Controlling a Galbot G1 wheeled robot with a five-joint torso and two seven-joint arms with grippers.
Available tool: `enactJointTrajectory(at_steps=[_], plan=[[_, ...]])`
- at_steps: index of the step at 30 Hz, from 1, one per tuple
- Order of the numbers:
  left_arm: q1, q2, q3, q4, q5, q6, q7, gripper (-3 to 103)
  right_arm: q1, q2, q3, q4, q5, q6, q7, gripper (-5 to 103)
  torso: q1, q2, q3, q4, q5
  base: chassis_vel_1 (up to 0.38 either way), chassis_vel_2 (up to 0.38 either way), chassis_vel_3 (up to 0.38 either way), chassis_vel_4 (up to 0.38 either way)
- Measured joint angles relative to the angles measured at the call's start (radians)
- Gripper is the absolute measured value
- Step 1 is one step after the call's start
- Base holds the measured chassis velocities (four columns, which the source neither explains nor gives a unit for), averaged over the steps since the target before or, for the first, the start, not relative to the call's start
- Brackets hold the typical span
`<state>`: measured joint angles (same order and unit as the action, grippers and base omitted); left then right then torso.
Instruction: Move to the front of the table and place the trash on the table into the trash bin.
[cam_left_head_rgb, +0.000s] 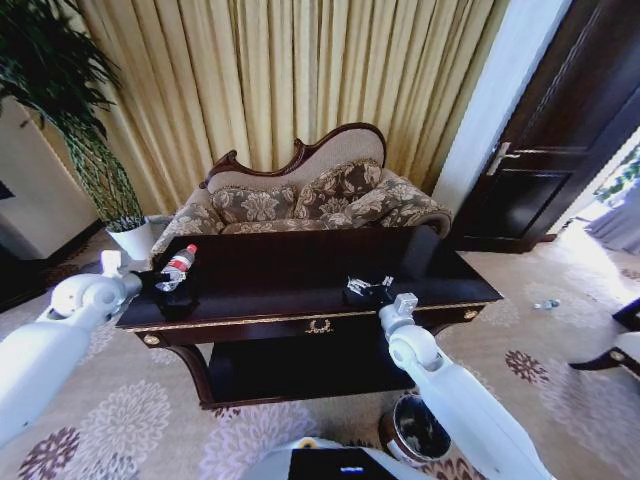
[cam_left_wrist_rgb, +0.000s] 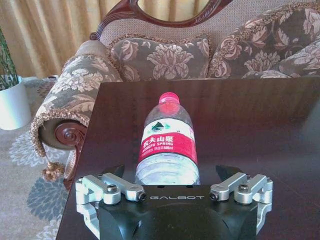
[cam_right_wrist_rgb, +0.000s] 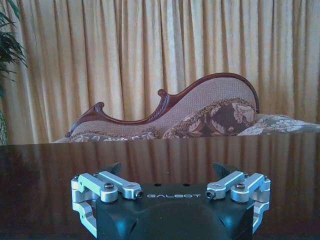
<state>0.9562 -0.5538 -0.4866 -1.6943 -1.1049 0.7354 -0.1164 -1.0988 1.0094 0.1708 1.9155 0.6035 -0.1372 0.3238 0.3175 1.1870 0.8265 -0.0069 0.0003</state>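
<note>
We stand before the large dark glossy wooden surface (cam_left_head_rgb: 300, 265) with gold trim and a gold crest on its front edge, a carved floral sofa (cam_left_head_rgb: 300, 195) and gold pleated curtains (cam_left_head_rgb: 280, 70) behind it. On the floor at our right, just off the surface's front right corner, sits the small round dark-brown trash bin (cam_left_head_rgb: 415, 430) with a black liner; our right arm crosses over part of it, and we cannot tell what lies inside. Near the left end of the surface lies the clear plastic bottle (cam_left_wrist_rgb: 167, 145) with a red cap and red label, on its side with the cap pointing toward the sofa. Our left hand (cam_left_wrist_rgb: 170, 175) is spread wide around the bottle's base, one dark fingertip (cam_left_wrist_rgb: 116, 171) on either side of it, and we cannot tell whether they touch the plastic; the bottle rests on the surface, not lifted. In the head view the bottle (cam_left_head_rgb: 177, 268) shows at the left hand (cam_left_head_rgb: 165, 290), close to the left edge. Our right hand (cam_right_wrist_rgb: 170, 172) hovers low over the glossy top with its fingers parted and nothing between them; in the head view it (cam_left_head_rgb: 385, 295) sits near the front edge.
</note>
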Motion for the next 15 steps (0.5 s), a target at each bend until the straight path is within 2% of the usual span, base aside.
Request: enactJointTrajectory(at_steps=[3, 5, 8, 9, 11, 14, 15], plan=[[-0.002, -0.005, 0.004, 0.001, -0.001, 0.0, -0.001, 89, 0.0, 0.003, 0.0, -0.002, -0.001, 0.001, 0.0, 100, 0.0, 0.0, 0.0, -0.0001, 0.0001, 0.0, 0.0, 0.0, 0.0], [-0.002, -0.006, 0.004, 0.001, -0.002, 0.0, -0.002, 89, 0.0, 0.003, 0.0, -0.002, -0.001, 0.001, 0.0, 100, 0.0, 0.0, 0.0, 0.0, 0.0, 0.0, 0.0, 0.0, 0.0], [-0.001, -0.011, 0.004, 0.0, -0.01, 0.0, -0.019, 74, -0.001, 0.005, -0.001, -0.003, -0.001, 0.001, 0.0, 100, 0.0, 0.0, 0.0, 0.0, 0.0, 0.0, 0.0, 0.0, 0.0], [-0.001, -0.011, 0.004, 0.0, -0.01, 0.0, -0.019, 74, -0.001, 0.005, -0.001, -0.003, -0.001, 0.001, 0.0, 100, 0.0, 0.0, 0.0, 0.0, 0.0, 0.0, 0.0, 0.0, 0.0], [0.004, -0.013, 0.001, -0.001, -0.013, -0.001, -0.026, 62, -0.003, 0.005, -0.001, -0.004, -0.002, 0.001, 0.0, 100, 0.0, 0.0, 0.0, 0.0, 0.0001, 0.0, 0.0, 0.0, 0.0], [0.006, -0.013, -0.001, -0.001, -0.012, -0.002, -0.027, 57, -0.004, 0.006, -0.001, -0.005, -0.003, 0.001, 0.0, 100, 0.0, 0.0, 0.0, -0.0001, 0.0003, 0.0, 0.0, 0.0, 0.0], [0.007, -0.014, -0.002, -0.002, -0.009, -0.003, -0.027, 50, -0.005, 0.007, -0.001, -0.005, -0.004, 0.001, 0.0, 100, 0.0, 0.0, 0.0, -0.0001, 0.0002, 0.0, 0.0, 0.0, 0.0]])
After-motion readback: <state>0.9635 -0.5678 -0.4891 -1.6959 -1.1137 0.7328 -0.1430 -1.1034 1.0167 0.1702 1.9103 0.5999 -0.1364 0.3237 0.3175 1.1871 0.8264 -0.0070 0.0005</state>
